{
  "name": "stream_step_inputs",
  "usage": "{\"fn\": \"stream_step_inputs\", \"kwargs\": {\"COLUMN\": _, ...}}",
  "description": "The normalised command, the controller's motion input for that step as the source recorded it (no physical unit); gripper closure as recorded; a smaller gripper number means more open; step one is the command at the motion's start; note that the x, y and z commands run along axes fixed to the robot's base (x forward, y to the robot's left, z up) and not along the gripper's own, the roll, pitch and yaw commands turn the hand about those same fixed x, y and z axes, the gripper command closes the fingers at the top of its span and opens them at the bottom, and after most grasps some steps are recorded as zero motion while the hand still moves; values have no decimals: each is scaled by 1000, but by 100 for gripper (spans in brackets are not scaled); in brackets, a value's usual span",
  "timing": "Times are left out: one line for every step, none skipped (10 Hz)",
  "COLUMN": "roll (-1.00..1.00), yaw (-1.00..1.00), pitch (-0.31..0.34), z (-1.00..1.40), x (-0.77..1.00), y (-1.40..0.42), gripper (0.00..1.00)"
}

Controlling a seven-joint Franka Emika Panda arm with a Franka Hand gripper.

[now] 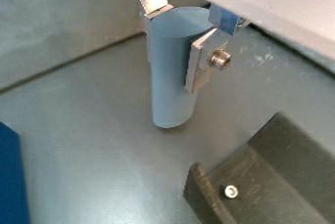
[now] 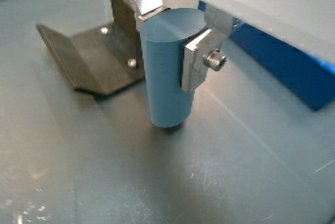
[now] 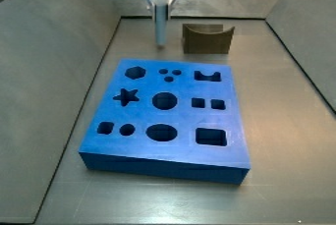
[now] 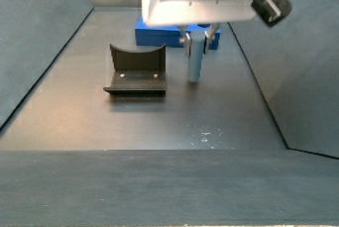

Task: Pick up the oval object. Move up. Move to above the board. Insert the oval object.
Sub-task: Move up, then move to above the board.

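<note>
Tool (image 1: pixel 179 34) clamped on upright oval object (image 1: pixel 171 71), right by floor (image 1: pixel 92 120).

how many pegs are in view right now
1: the oval object, held upright in the gripper, beyond the board and beside the fixture. No others show.

Top of the oval object (image 3: pixel 161 25) visible between the fingers, below the claw (image 3: pixel 160 3) body, in both side views; board partly screened by the claw (image 4: pixel 196 35) in one, in full view in the other. Board (image 1: pixel 11 179) and fixture (image 1: pixel 262 179) cut off by the frame edge in a wrist view; peg's contact with the floor too small to tell.
</note>
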Motion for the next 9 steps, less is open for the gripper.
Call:
{"fn": "stream_step_inputs", "kwargs": {"roll": -3, "yaw": 14, "pitch": -13, "z": 582, "x": -35, "y": -20, "gripper": 100}}
{"fn": "stream_step_inputs", "kwargs": {"roll": -6, "yaw": 15, "pitch": -10, "z": 419, "x": -32, "y": -16, "gripper": 100}}
{"fn": "stream_step_inputs", "kwargs": {"roll": -13, "yaw": 17, "pitch": 8, "z": 188, "x": -23, "y": -12, "gripper": 100}}
{"fn": "stream_step_inputs", "kwargs": {"roll": -123, "yaw": -239, "pitch": -101, "z": 1000, "x": 112, "y": -246, "gripper": 100}}
{"fn": "stream_step_inputs", "kwargs": {"roll": -125, "yaw": -233, "pitch": -86, "z": 1000, "x": 115, "y": -247, "gripper": 100}}
{"fn": "stream_step_inputs", "kwargs": {"roll": -125, "yaw": -164, "pitch": -32, "z": 1000, "x": 91, "y": -205, "gripper": 100}}
{"fn": "stream_step_inputs", "kwargs": {"roll": -128, "yaw": -119, "pitch": 0, "z": 1000, "x": 86, "y": -187, "gripper": 100}}
{"fn": "stream_step_inputs", "kwargs": {"roll": -127, "yaw": -96, "pitch": 17, "z": 1000, "x": 85, "y": -178, "gripper": 100}}
{"fn": "stream_step_inputs", "kwargs": {"roll": -126, "yaw": -59, "pitch": 50, "z": 1000, "x": 80, "y": -149, "gripper": 100}}
